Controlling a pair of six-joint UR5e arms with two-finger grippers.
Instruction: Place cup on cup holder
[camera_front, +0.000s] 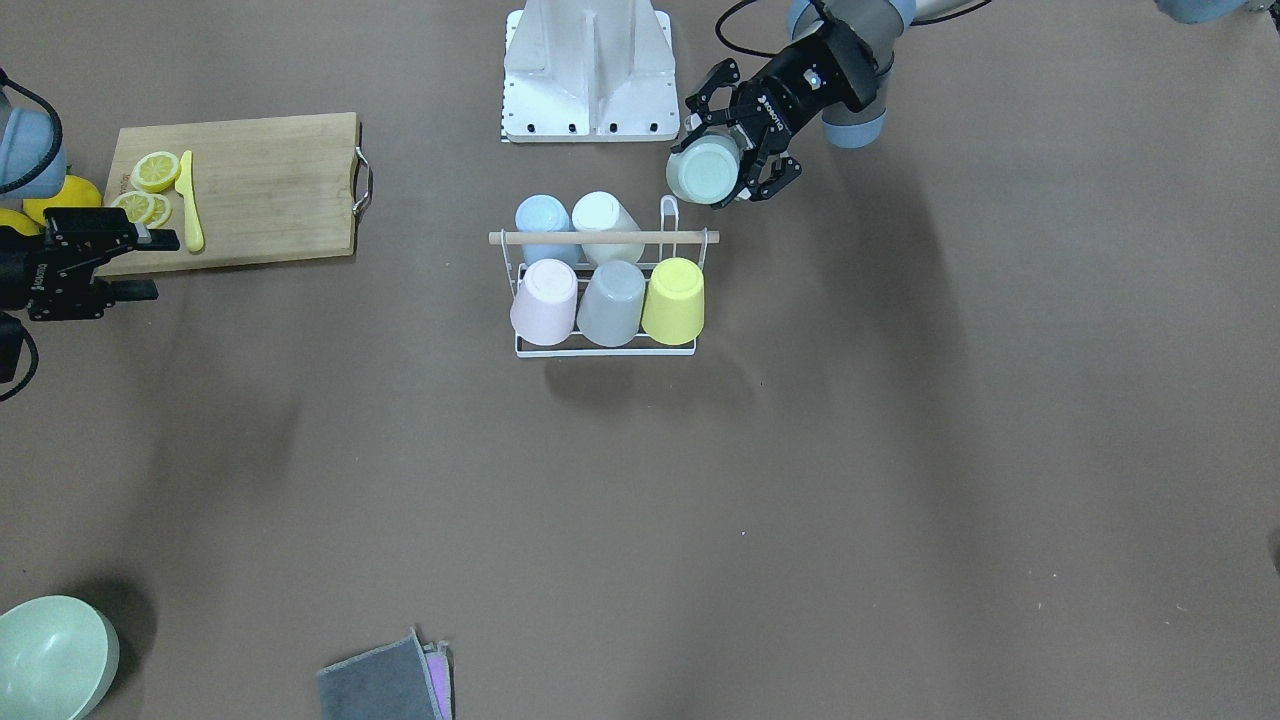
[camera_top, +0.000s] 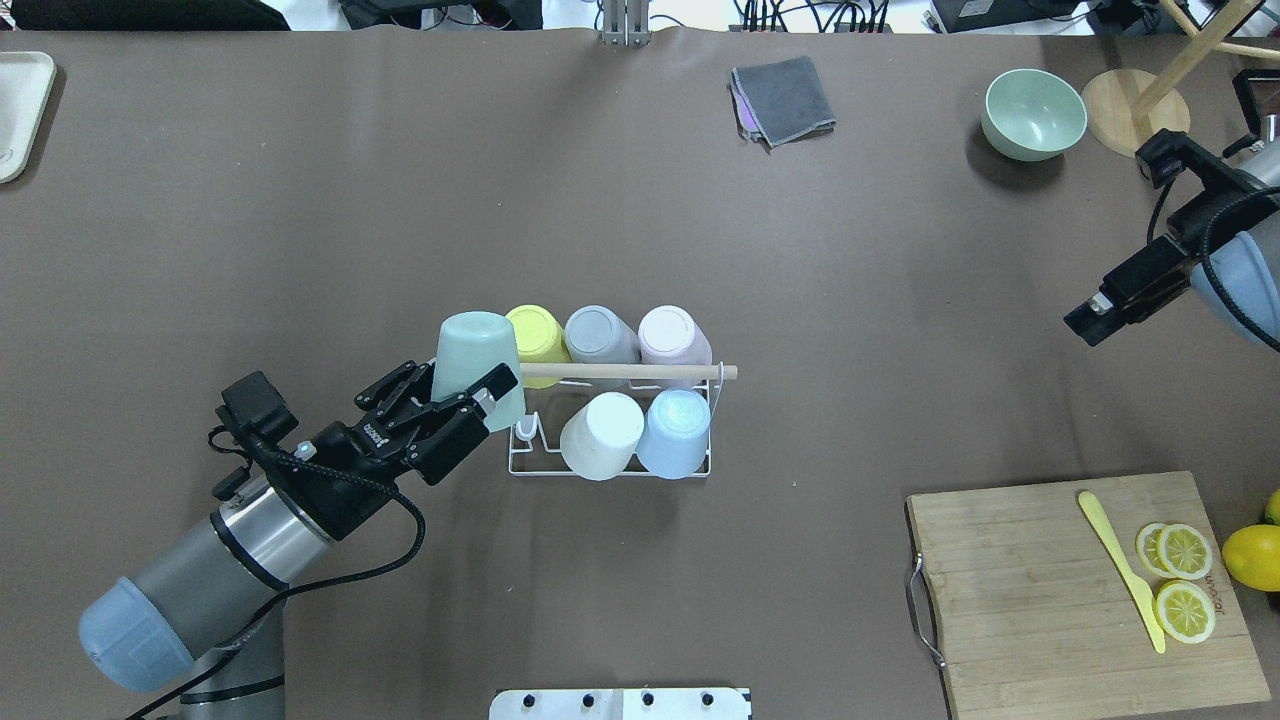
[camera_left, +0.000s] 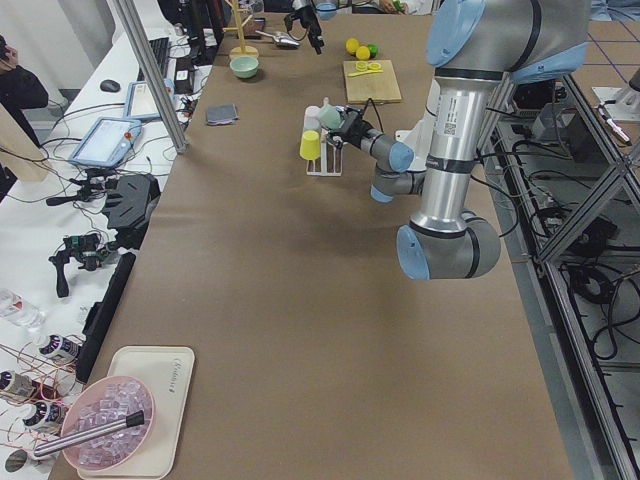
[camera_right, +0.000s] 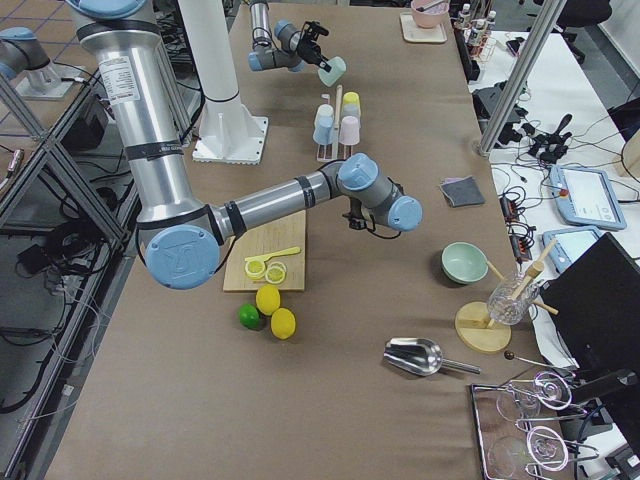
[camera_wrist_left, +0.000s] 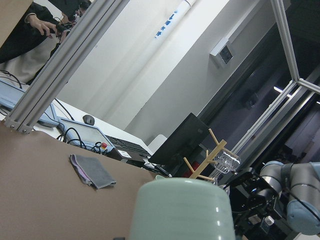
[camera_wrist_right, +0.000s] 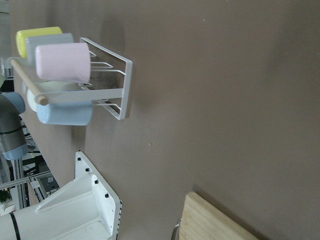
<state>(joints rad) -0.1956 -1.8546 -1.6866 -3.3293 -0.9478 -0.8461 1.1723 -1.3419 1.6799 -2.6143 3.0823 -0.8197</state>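
Note:
My left gripper (camera_top: 462, 398) is shut on a mint-green cup (camera_top: 478, 362) and holds it upside down, tilted, just above the left end of the cup holder (camera_top: 610, 470). The cup holder is a white wire rack with a wooden rod (camera_top: 630, 372) across its top. Several upside-down cups sit on it: yellow, grey, pink, white and blue. One bare prong (camera_top: 524, 430) stands at the rack's near left corner, beside the held cup. The front-facing view shows the cup (camera_front: 705, 170) behind the rack (camera_front: 600, 350). The left wrist view shows the cup (camera_wrist_left: 182, 210) close up. My right gripper (camera_front: 150, 263) is open and empty, far from the rack.
A wooden cutting board (camera_top: 1040, 590) with lemon slices (camera_top: 1183, 580) and a yellow knife (camera_top: 1120, 565) lies near right, with whole lemons (camera_top: 1252, 556) beside it. A green bowl (camera_top: 1033, 112) and a grey cloth (camera_top: 785, 98) lie at the far side. The white arm base (camera_front: 590, 70) stands on the near side of the rack.

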